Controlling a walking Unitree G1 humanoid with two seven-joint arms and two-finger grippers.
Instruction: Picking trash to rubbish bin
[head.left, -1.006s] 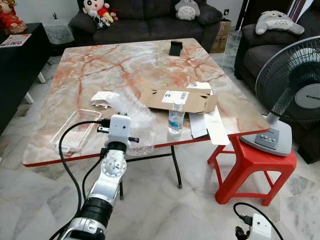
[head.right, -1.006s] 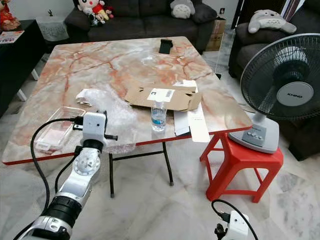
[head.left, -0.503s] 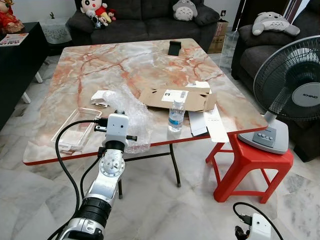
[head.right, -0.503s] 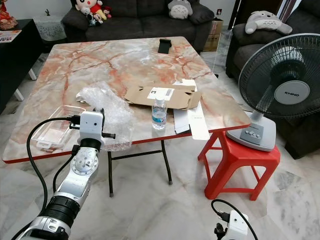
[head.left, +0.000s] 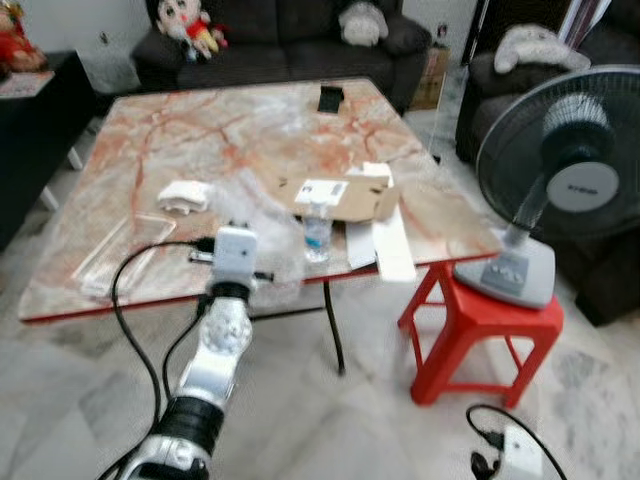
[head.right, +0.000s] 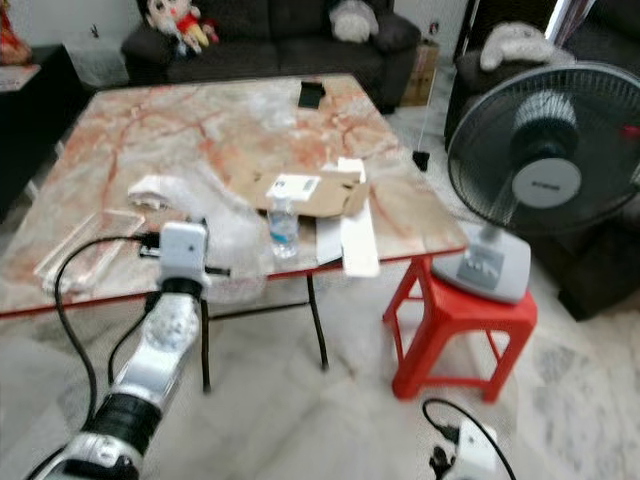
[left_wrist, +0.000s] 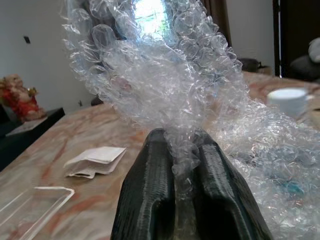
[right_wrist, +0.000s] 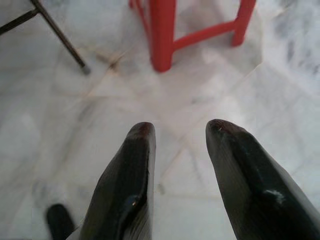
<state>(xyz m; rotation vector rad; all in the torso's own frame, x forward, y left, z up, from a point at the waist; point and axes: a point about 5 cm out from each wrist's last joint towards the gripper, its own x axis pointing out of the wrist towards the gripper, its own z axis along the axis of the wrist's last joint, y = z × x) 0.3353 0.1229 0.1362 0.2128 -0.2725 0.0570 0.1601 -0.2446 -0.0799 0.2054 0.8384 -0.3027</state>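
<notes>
Left gripper (left_wrist: 182, 150) closed tight on the bubble wrap (left_wrist: 170, 80), lifted at the near edge of the table (head.left: 150, 150). Right gripper (right_wrist: 180, 135) idle and parted (near the floor). Still to carry: bottle (head.left: 317, 232), cardboard (head.left: 335, 195), papers; no bin visible.

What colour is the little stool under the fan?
Red. The stool shows best in the left eye view.

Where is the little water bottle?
The water bottle stands near the table's front edge, just in front of the flat cardboard, right of the bubble wrap.
</notes>
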